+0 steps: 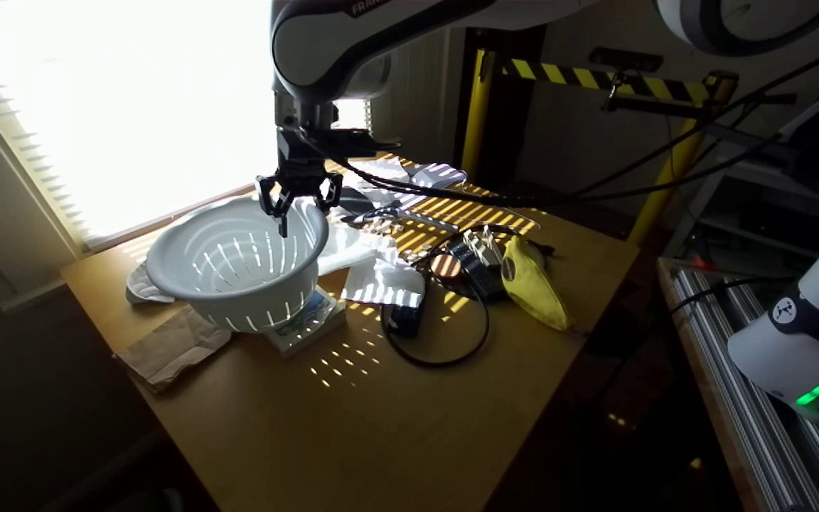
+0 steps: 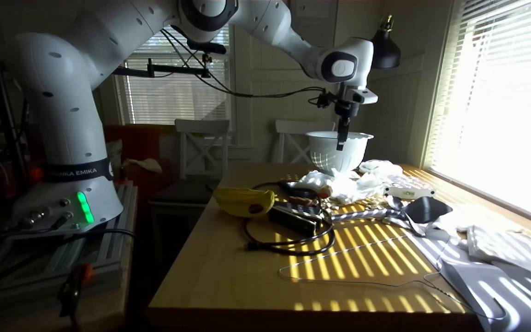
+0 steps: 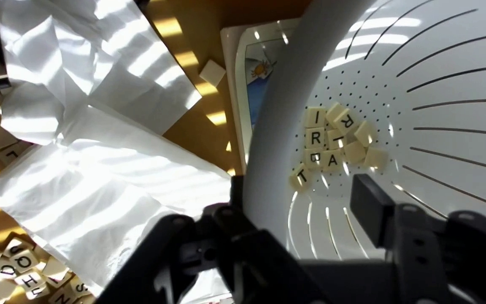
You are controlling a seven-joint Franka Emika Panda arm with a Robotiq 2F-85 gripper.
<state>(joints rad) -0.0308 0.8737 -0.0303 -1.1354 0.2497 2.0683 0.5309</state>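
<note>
- Gripper point(image 3: 304, 200) astride the rim of a white colander point(image 1: 239, 302), at the window point(image 1: 168, 99) side of the table point(image 1: 352, 427).
- Fingers point(image 3: 370, 209) spread: one inside the bowl, one outside, rim btwn; can't tell if either touches.
- Letter tiles point(image 3: 332, 140), incl. R, A & T, lie on colander's floor.
- Illustrated book or box point(image 1: 308, 327) juts partly from under colander, nr. brown paper point(image 1: 175, 348).
- Crumpled white sheet point(image 3: 112, 181) just outside, w/ loose tiles point(image 3: 23, 262) at its edge.
- Yellow banana-shaped item point(image 1: 534, 288) well apart, nr. coiled black cable point(image 1: 438, 364).
</note>
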